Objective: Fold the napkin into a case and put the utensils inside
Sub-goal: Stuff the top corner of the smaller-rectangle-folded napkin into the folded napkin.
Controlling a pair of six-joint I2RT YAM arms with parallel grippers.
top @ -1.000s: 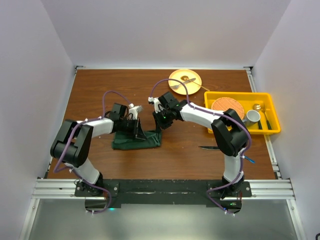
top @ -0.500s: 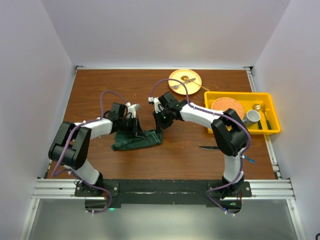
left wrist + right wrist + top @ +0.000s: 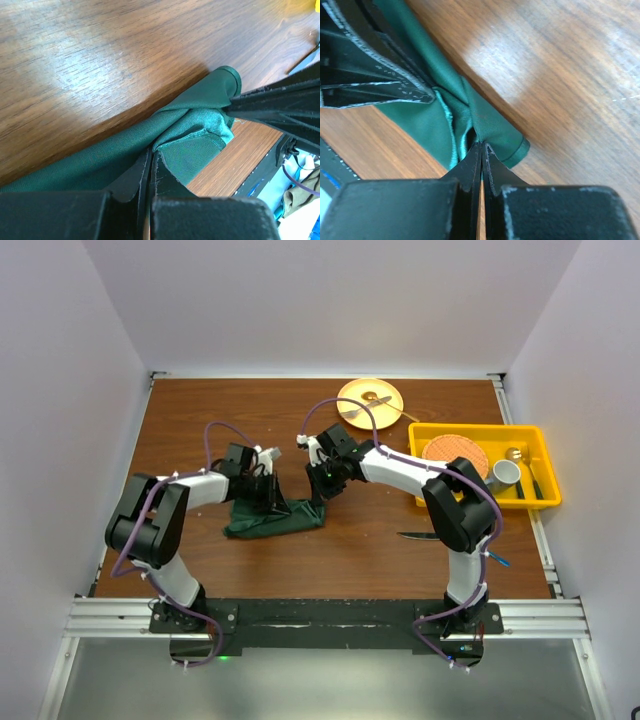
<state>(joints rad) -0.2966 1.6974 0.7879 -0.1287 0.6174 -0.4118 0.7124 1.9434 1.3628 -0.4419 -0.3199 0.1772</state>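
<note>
Green napkin (image 3: 275,522) lies bunched on table (image 3: 200,420), pinched by left jaws and right jaws; uneven pulling could slip its folds free.

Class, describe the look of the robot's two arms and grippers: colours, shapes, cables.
Both the left arm and right arm have white links with bulky black joints. A purple cable loops along each. The left gripper and right gripper are black, each with two flat, tapered fingers.

We see a dark green napkin (image 3: 275,523) of soft, faintly shiny woven cloth on a glossy, grained brown wooden table (image 3: 200,420).
</note>
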